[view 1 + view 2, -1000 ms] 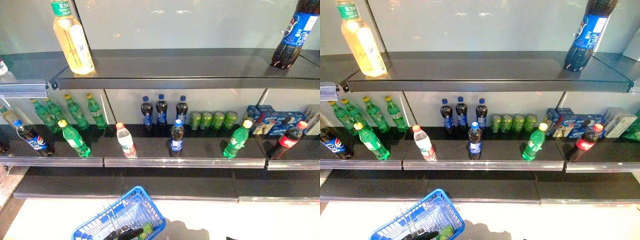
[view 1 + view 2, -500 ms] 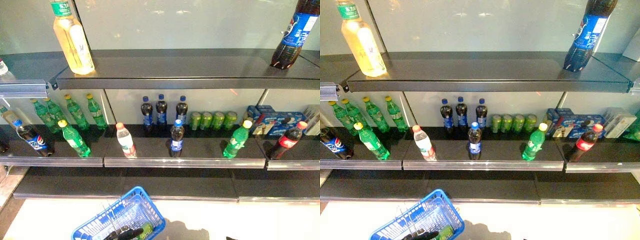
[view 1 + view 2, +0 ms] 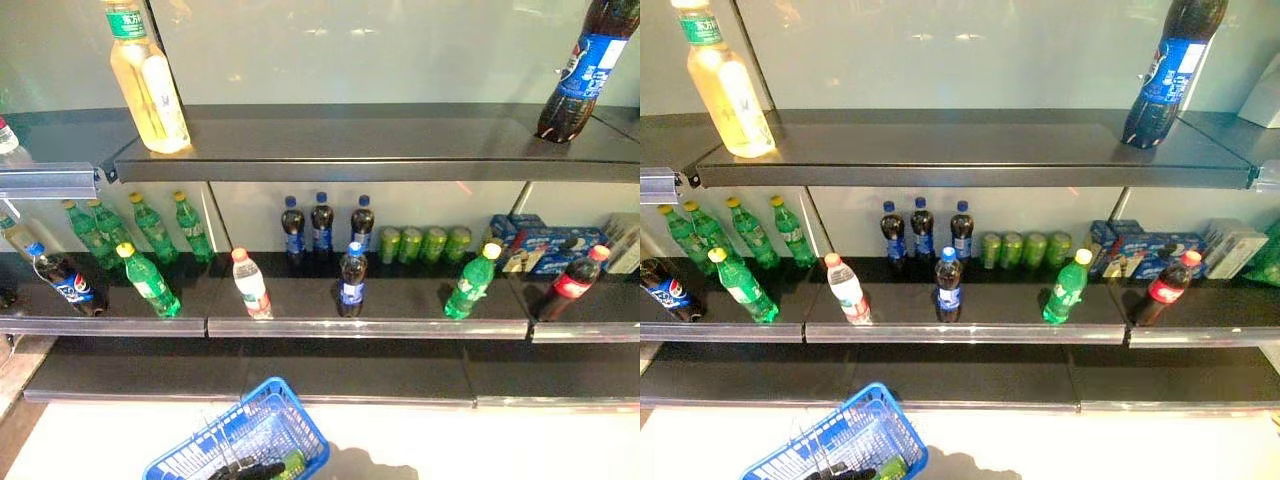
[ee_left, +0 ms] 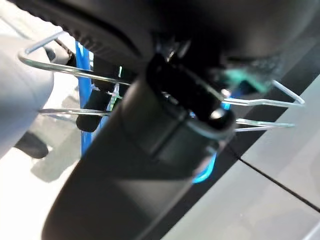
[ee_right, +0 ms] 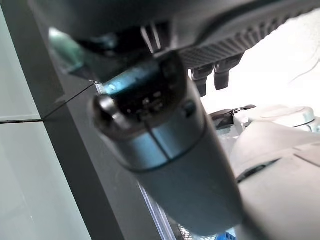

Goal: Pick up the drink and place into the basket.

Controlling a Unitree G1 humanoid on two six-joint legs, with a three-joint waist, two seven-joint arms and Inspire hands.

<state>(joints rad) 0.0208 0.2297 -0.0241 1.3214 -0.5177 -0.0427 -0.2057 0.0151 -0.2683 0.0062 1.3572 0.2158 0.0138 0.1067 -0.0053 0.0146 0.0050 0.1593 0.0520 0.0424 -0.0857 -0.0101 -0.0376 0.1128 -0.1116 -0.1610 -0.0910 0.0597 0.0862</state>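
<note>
Nothing moved; left hand [image 3: 250, 468] fingers curled round blue basket [image 3: 195, 460] handles; right unclear.

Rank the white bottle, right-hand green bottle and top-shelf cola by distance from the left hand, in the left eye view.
1. white bottle: middle shelf, above left hand
2. green bottle: same shelf, right
3. cola bottle: top shelf, far right

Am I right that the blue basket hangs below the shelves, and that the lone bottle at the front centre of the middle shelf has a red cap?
Not quite. The basket is blue and below the shelves, but the left eye view shows that the dark cola bottle alone at the front centre has a blue cap; the red-capped clear bottle stands further left.
</note>
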